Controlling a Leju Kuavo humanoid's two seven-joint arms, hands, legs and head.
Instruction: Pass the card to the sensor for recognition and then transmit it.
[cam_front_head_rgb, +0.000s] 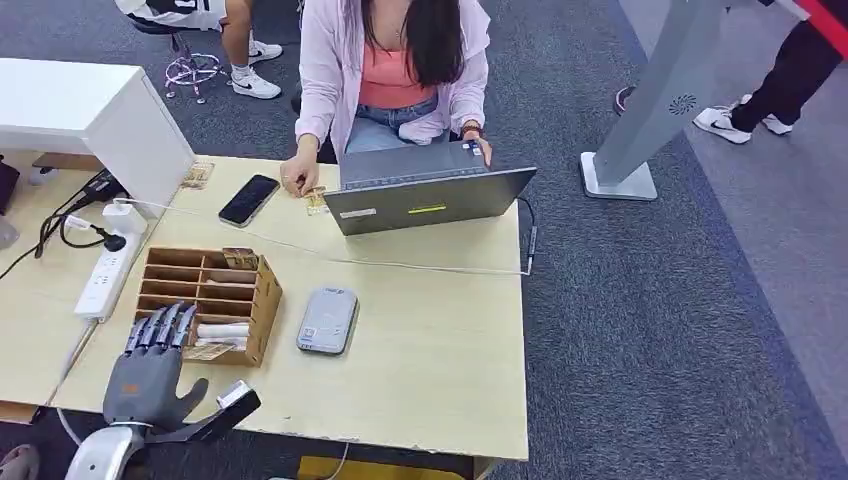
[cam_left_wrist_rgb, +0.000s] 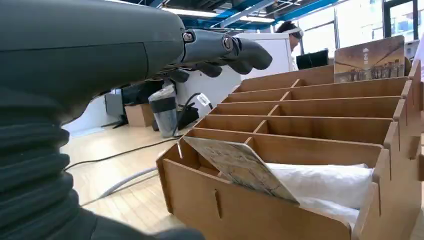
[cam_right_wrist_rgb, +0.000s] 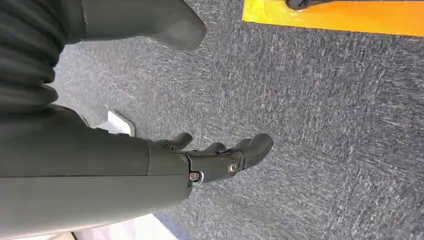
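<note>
Left hand (cam_front_head_rgb: 150, 375) held flat over the near end of the wooden organiser (cam_front_head_rgb: 262, 300), fingers (cam_front_head_rgb: 160, 327) straight and spread, thumb out to the side, holding nothing. From the left wrist view, same fingers (cam_left_wrist_rgb: 235, 50) extended above the organiser (cam_left_wrist_rgb: 280, 220), not touching it. Right hand (cam_right_wrist_rgb: 210, 162) hanging over grey carpet (cam_right_wrist_rgb: 325, 125), fingers loosely extended, likewise empty.

Largest to smallest, placed against the organiser:

Pale wooden table (cam_front_head_rgb: 430, 350) bearing the organiser near its left front corner.
Seated person (cam_front_head_rgb: 395, 70) at the far edge of the table, well beyond the organiser, one hand (cam_front_head_rgb: 298, 175) on the tabletop.
White box (cam_front_head_rgb: 110, 120) beyond the organiser, to the far left.
Open grey laptop (cam_front_head_rgb: 425, 200) beyond the organiser and to its right, in front of the person.
White power strip (cam_front_head_rgb: 105, 275) just left of the organiser, cables attached.
Grey sensor (cam_front_head_rgb: 328, 320) flat on the table just right of the organiser, apart from it.
Black phone (cam_front_head_rgb: 248, 199) beyond the organiser, near the person's hand.
Card (cam_front_head_rgb: 208, 351) leaning tilted in the nearest compartment of the organiser beside a white wrapped item (cam_front_head_rgb: 225, 331); from the left wrist view, card (cam_left_wrist_rgb: 240, 167) resting against that white item (cam_left_wrist_rgb: 330, 185).
Second card (cam_front_head_rgb: 240, 259) upright at the far end of the organiser.
</note>
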